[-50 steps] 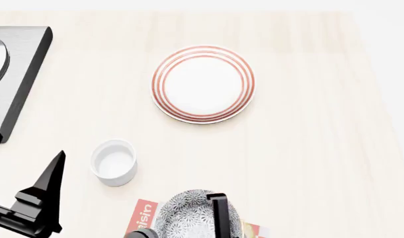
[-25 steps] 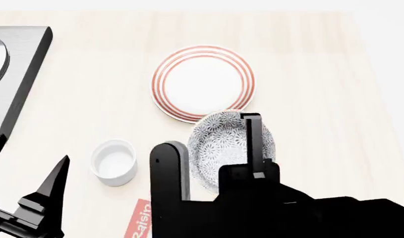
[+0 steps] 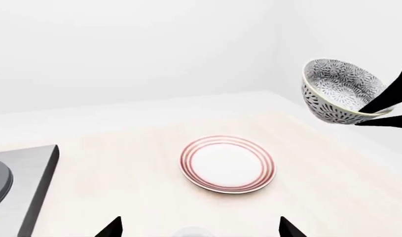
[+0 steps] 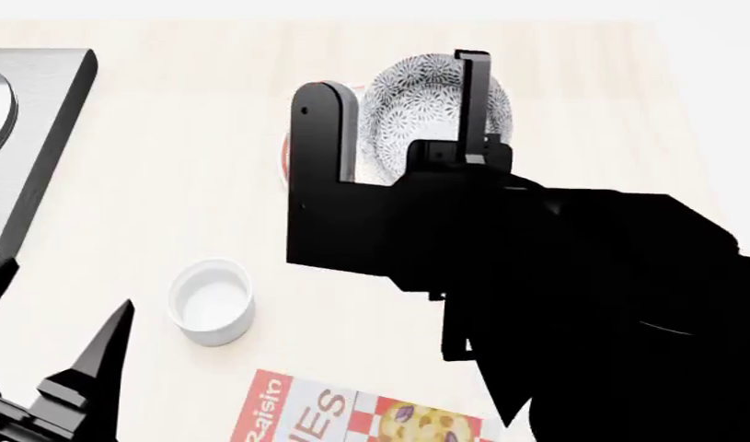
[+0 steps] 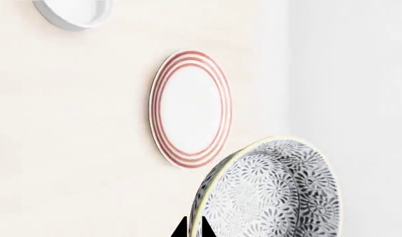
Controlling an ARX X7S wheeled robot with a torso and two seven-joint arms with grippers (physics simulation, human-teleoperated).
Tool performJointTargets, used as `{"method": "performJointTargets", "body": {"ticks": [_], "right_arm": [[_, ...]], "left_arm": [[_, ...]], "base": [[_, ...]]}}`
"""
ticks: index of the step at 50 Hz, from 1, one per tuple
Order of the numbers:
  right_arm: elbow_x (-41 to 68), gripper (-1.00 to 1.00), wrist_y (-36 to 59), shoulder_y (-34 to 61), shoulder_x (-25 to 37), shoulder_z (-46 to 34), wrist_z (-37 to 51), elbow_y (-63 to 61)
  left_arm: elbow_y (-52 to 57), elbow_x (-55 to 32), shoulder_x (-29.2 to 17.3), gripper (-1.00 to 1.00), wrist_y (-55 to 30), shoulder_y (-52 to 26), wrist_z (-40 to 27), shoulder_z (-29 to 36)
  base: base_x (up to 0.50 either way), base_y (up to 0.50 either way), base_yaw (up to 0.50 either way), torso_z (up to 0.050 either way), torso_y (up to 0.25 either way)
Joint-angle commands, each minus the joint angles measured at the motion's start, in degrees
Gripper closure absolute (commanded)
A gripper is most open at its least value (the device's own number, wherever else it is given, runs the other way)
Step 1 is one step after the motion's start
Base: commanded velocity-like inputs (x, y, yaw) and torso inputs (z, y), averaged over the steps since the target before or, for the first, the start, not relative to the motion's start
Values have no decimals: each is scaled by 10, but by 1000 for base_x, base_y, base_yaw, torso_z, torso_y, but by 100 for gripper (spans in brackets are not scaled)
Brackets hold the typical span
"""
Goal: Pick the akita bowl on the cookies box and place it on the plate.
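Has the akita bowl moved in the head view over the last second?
Yes. The akita bowl, held in the right gripper, has left the cookies box and travelled away from the robot, now overlapping the plate.

A pale wooden tabletop (image 4: pixel 620 110) with a faint lengthwise grain fills the scene, evenly and softly lit, with hardly a shadow on it. At its left edge sits a dark grey stove unit (image 4: pixel 31 129) with a brushed metal top (only one corner and part of a round burner show). Behind the table stands a plain white wall (image 3: pixel 135 49), meeting a second white wall at a corner.
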Motion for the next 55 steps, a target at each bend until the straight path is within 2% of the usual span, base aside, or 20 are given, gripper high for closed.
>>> {"method": "performJointTargets", "body": {"ticks": [1, 13, 25, 37, 46, 55], "right_arm": [[-75, 100, -81, -11, -55, -2, 6, 149], [-112, 100, -156, -42, -126, -7, 8, 289], [-131, 100, -197, -67, -171, -4, 23, 375], [-153, 100, -309, -93, -259, 20, 32, 586], [-174, 100, -428, -116, -349, 30, 32, 815], [-201, 100, -425, -137, -350, 55, 48, 808]], "left_arm": [[-1, 3, -1, -100, 3, 3, 3, 6], [-4, 5, -2, -100, 7, 4, 6, 10], [-1, 3, -4, -100, 10, 8, 7, 11], [1, 0, -7, -100, 14, 10, 9, 9], [-3, 3, -8, -100, 21, 15, 15, 11], [-6, 3, -8, -100, 24, 16, 19, 16]], "base": [[0, 0, 0, 0, 0], [0, 0, 0, 0, 1], [0, 0, 0, 0, 0], [0, 0, 0, 0, 0], [0, 0, 0, 0, 1], [0, 0, 0, 0, 0]]}}
